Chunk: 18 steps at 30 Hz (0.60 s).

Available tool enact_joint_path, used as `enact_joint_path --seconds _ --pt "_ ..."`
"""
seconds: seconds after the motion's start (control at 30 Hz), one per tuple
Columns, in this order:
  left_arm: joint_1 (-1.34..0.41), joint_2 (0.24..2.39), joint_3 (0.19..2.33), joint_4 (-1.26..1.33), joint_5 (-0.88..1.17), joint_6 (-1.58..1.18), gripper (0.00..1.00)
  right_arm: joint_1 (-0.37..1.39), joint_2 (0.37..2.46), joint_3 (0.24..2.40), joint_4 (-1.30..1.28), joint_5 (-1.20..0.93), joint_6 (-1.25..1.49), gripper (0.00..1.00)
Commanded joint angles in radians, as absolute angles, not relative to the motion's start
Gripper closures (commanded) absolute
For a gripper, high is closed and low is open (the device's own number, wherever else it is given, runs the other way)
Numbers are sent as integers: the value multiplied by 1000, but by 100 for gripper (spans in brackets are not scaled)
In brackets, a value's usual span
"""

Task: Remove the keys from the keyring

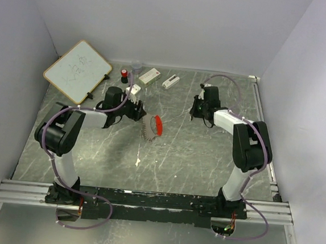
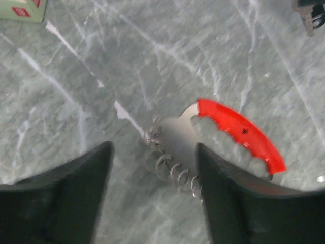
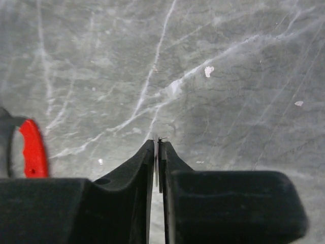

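Left hand (image 2: 153, 146) hangs spread wide over the desk (image 1: 205, 160), with the keyring (image 2: 228, 124) lying just beyond its fingertips. Right hand (image 3: 157, 143) is clenched on a thin metal sliver (image 3: 158, 165).

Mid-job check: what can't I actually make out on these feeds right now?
Left wrist: a finger of the left end effector covers the lower end of the keyring, and blur hides whether keys hang on it.
Right wrist: the metal sliver pinched in the right end effector shows edge-on; key or not, unclear.
Top external: the keyring is too small for detail.
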<state>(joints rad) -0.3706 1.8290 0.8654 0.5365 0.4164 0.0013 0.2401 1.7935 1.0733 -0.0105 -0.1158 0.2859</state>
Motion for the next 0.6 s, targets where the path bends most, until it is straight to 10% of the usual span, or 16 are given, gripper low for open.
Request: enact_joint_path --seconds 0.0,0.23,0.33,0.57 --pt "-364 1803 916 374 302 81 2 236 1846 1116 25 -80 275 84" --pt "-362 1716 868 377 239 54 1 235 1865 1122 29 -55 262 57" --pt "-362 1663 853 384 253 43 1 235 1817 1103 29 -32 247 27" --pt "-362 1472 787 397 193 13 1 254 1560 947 79 30 230 23"
